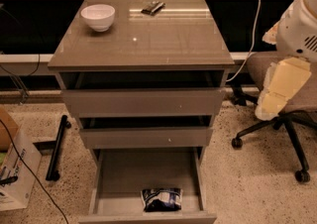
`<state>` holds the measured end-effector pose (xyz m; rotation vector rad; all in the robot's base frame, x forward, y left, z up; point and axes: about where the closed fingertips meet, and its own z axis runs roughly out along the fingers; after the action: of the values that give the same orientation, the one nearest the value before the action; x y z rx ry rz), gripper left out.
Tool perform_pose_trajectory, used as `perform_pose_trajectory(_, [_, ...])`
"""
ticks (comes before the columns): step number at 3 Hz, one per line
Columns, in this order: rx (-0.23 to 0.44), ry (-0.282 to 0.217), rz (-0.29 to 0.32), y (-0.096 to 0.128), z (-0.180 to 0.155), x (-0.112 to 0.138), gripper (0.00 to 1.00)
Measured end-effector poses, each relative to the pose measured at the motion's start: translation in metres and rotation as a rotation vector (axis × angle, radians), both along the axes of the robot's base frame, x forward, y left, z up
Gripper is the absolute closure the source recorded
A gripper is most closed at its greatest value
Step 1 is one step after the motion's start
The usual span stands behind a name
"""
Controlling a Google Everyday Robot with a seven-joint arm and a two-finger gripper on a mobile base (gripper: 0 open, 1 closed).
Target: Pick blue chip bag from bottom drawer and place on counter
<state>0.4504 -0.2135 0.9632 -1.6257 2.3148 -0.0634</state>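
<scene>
One blue chip bag lies at the front of the bottom drawer, lower centre, with the counter above. The gripper hangs at the right edge, well apart — fully open. Likely risk: a low reach clipping the front panel, or the foil slipping.

The arm shows as a white rounded housing beyond the tabletop's right edge, near its front right corner. Below it, the pale cream gripper hangs angled down and leftward, clear of the tabletop.
</scene>
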Motion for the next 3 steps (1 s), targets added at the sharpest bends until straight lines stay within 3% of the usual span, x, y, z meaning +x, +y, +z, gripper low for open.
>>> perform_pose_trajectory(2, [0.078, 0.095, -0.257, 0.008, -0.057, 0.024, 0.0])
perform_pose_trajectory(3, [0.078, 0.095, -0.257, 0.008, -0.057, 0.024, 0.0])
